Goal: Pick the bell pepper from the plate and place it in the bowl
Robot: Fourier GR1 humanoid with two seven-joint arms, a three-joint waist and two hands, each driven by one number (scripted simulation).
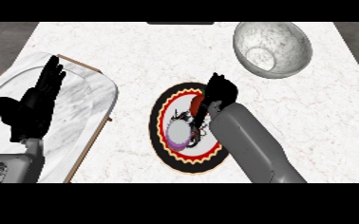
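Observation:
A patterned plate (165,123) with a black, red and yellow rim lies in the middle of the counter. On its upper right part a red bell pepper (199,100) shows only as a small red patch, mostly hidden under my right hand (220,91). That hand's fingers curl down over the pepper. A marbled grey bowl (272,47) stands at the upper right, apart from the plate and hand. My left hand (42,95) rests open at the far left, fingers up.
A marble tray (84,114) with a wooden rim lies at the left under the left hand. A dark object (180,23) sits at the counter's far edge. Pale counter (140,52) spreads between plate and bowl.

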